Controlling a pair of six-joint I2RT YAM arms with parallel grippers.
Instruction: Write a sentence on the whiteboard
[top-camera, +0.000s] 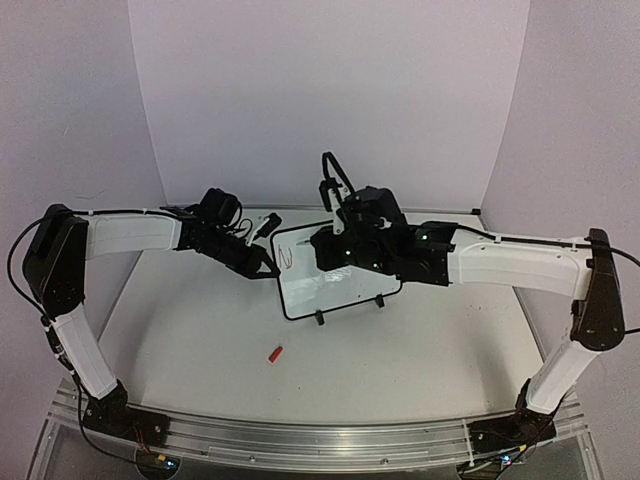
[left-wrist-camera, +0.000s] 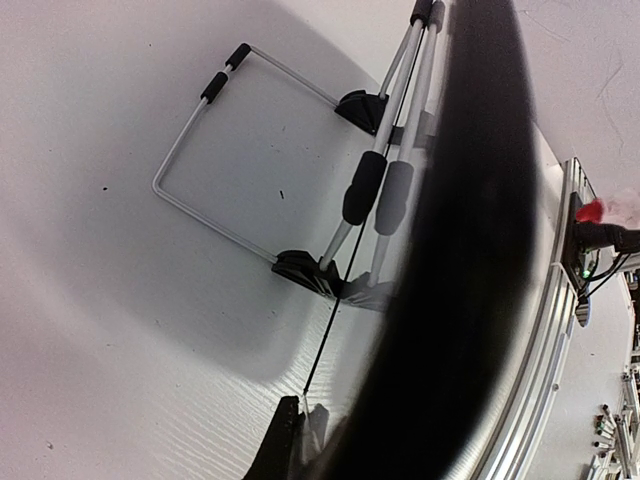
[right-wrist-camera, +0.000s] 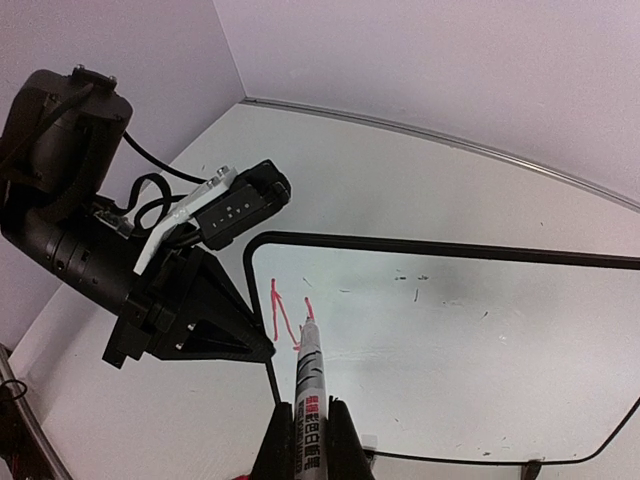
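White tabletop: your left gripper clamped the whiteboard's left edge to steady it; your right gripper, closed on the marker, pressed its tip near that edge.

Upright whiteboard (few red strokes)

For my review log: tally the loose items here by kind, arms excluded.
whiteboard: 1
marker: 1
red cap: 1
Total: 3
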